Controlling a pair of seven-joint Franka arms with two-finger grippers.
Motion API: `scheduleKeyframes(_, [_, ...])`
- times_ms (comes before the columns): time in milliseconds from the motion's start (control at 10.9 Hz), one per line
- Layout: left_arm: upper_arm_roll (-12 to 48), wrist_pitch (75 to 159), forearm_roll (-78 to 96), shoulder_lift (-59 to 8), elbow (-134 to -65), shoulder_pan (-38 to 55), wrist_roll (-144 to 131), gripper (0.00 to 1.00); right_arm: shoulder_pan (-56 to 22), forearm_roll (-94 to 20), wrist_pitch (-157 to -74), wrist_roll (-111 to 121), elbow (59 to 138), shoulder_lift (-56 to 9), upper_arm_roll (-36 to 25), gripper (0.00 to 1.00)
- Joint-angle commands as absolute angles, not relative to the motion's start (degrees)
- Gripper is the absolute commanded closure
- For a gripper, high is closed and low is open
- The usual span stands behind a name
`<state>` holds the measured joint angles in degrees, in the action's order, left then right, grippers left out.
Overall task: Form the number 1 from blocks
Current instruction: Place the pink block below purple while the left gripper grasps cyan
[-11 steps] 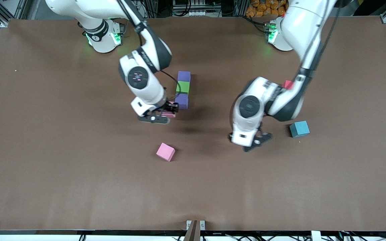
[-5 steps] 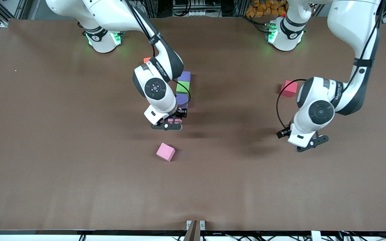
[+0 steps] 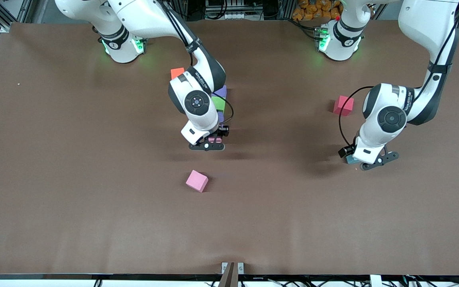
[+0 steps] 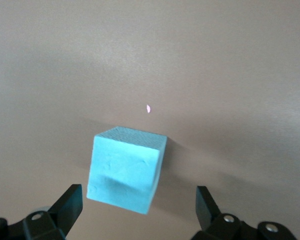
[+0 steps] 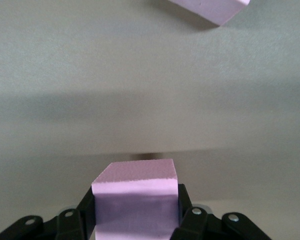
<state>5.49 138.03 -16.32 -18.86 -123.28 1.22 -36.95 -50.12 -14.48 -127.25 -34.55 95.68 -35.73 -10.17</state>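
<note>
Since a second ago your right gripper [image 3: 212,142] has carried its clamped pink block [image 5: 135,197] to the near end of the purple-green column [image 3: 218,104], which its wrist mostly hides. Your left gripper [image 3: 367,161], fingers spread, now hangs directly over the cyan block [image 4: 126,169]. Another pink block [image 3: 197,181] lies nearer the camera.

Mid-surface, a line of three blocks [image 3: 218,104] runs from the robots' edge toward the camera edge. Over its camera-side end, the right gripper [image 5: 135,202] clasps the held block [image 5: 135,175]. Nearer the camera edge lies the loose block [image 3: 197,181]. Toward the left arm's end, the left gripper [image 4: 140,197] hangs over the end block [image 4: 126,170], fingers [image 4: 70,200] apart either side; the spare cube [image 3: 343,105] sits farther back.
</note>
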Motion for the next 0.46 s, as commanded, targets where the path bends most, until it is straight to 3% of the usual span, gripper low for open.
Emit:
scheduleKeyframes(0, [6.4,140.6,-19.3,-17.5,-125.8,-2.4,-33.1,0.0,-51.0,-15.5,-127.9,-35.6,96.1,-36.3,-10.8,0.35])
scheduleKeyframes(366, [6.5,147.0,-19.2,-20.8,-125.5,-3.6,-33.0,0.0,-51.5,-18.0,-130.1,-35.5,97.6,-36.7,-10.7,0.33])
